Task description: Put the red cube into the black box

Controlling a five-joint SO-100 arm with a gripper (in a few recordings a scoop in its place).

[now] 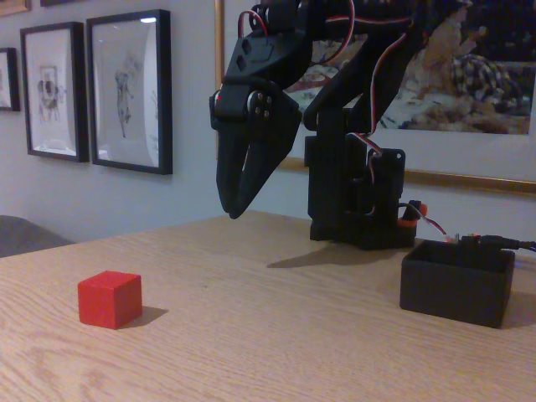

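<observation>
A small matte red cube [110, 299] rests on the wooden table at the left front in the fixed view. The black box [457, 282], small, open and fairly deep with thin walls, sits on the table at the right. My black gripper [232, 209] hangs in the air above the table's middle, fingertips pointing down, well above and to the right of the cube and left of the box. Its fingers meet at the tips with a thin slit higher up, and nothing is held between them.
The arm's black base [358, 197] with orange parts and red-and-white wires stands at the back, just behind the box. Framed pictures [130, 92] hang on the wall behind. Bare tabletop [268, 335] lies between cube and box.
</observation>
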